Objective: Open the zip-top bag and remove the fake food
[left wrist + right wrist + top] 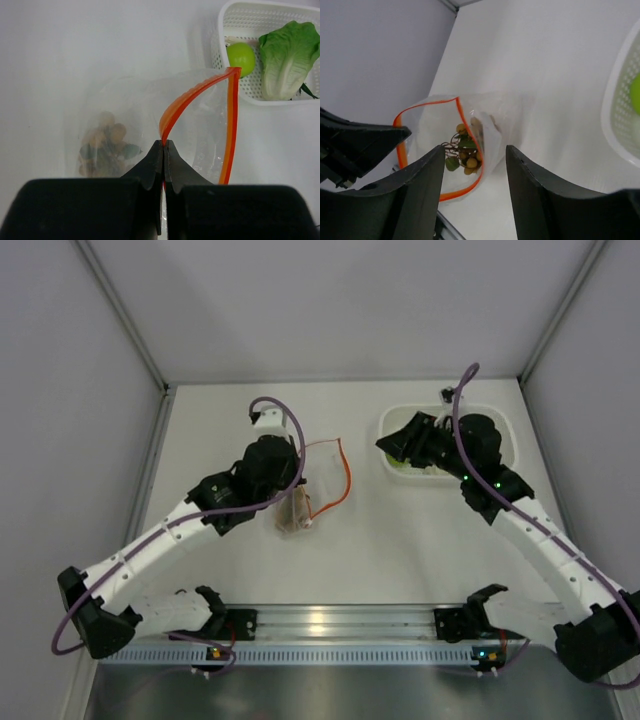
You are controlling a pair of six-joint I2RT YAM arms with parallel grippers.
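- I see a white table (390, 560) closed in by plain grey walls (340, 300).
- At its near edge, a metal rail (340, 620) reflects light.

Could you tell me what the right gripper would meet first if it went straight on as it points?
The right gripper would likely meet the open zip-top bag, around the brown cluster inside; the way looks free, though depth is unclear.

A robot lab test cell, not a home.
I work at a plain white table (400, 560) boxed in by grey panels (340, 300) on metal corner posts (120, 312). My left arm (170, 530) and right arm (550, 540) are bolted to an aluminium rail (340, 620), with purple cables (290, 420) trailing.
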